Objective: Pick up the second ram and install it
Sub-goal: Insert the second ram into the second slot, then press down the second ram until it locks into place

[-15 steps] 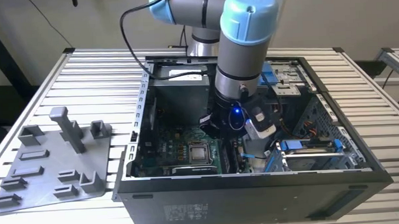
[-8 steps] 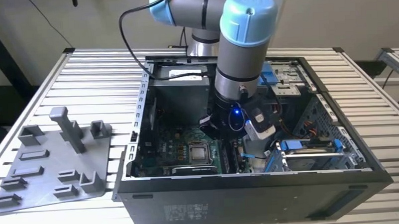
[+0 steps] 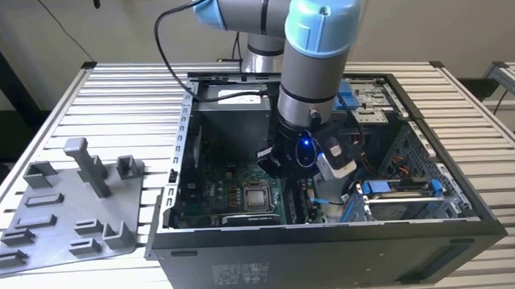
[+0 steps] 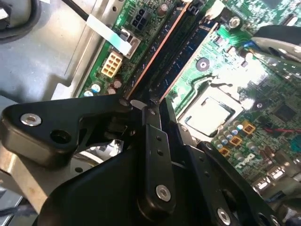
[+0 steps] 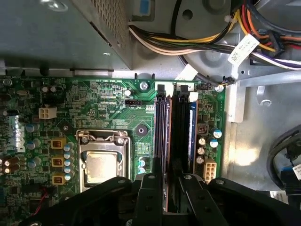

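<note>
Counter (image 3: 109, 85): a slatted metal top that carried everything, spreading well beyond the gripper (image 5: 169, 181) on all sides.
Computer case (image 3: 330, 257): it lay open on the counter, and the gripper was down inside it.
Arm (image 3: 311, 85): it reached steeply down into the case, ending at the gripper.
Grey tray (image 3: 63, 222): it sat on the counter outside the case, well apart from the gripper, and its posts held no stick that you could see.
Motherboard (image 5: 108, 103): green, directly under the gripper, with the processor socket (image 5: 101, 165) just beside it.
Cable bundle (image 5: 188, 44): it ran past the far end of the memory slots, away from the gripper.
Gripper: it hung right over the memory slots in both wrist views; you could not tell whether it was clasped or released.
Second ram (image 5: 168, 136): a thin dark stick with a coppery edge that stood on edge in a slot, running out from under the gripper toward the white latches (image 5: 161, 88). A blue-edged stick (image 5: 192, 136) stood just beside it.
Progress: you would judge the pickup done and the stick brought to its slot. Whether it was fully pressed home and latched did not show.
Writing: white tags on the cables and markings on the motherboard carried print, most of which you could not make out.
</note>
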Available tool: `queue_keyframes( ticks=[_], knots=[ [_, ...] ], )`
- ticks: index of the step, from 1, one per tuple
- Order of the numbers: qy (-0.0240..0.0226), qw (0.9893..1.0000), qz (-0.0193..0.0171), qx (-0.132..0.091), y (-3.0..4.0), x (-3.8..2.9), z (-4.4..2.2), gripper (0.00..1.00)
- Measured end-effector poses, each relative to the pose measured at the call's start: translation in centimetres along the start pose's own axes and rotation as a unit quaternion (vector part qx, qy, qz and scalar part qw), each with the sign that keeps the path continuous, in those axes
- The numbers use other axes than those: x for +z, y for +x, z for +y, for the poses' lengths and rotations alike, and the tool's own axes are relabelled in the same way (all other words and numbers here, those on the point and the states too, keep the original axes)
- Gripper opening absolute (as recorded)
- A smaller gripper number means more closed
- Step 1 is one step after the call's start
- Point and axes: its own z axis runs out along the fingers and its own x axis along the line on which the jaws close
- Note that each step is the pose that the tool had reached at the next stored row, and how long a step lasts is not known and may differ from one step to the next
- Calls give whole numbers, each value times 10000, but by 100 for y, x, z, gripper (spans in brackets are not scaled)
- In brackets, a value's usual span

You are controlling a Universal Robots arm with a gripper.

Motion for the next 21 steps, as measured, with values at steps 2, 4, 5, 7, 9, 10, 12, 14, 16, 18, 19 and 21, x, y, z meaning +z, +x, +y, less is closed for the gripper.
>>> queue_keyframes(
  ticks=[2, 4, 5, 7, 9, 10, 12, 14, 16, 18, 19, 21],
  knots=[
    [-1, 10000, 0, 0, -1, -92, -1, 22],
    [0, 10000, 0, 0, -2, -183, -1, 22],
    [-1, 10000, 0, 0, -2, -227, -2, 22],
    [-3, 10000, 0, -1, -2, -241, -2, 22],
    [-3, 10000, 0, -1, -2, -242, -1, 22],
    [-4, 10000, 0, -1, -2, -242, -1, 20],
    [-3, 10000, 0, 0, -2, -242, -2, 14],
    [-4, 10000, 0, -1, -2, -243, -1, 11],
    [-4, 10000, 0, -1, -2, -243, -2, 11],
    [-4, 10000, 0, 0, -2, -243, -2, 11],
    [-5, 10000, 0, 0, -2, -243, -1, 11],
    [-5, 10000, 0, 0, -2, -243, -2, 11]
  ],
)
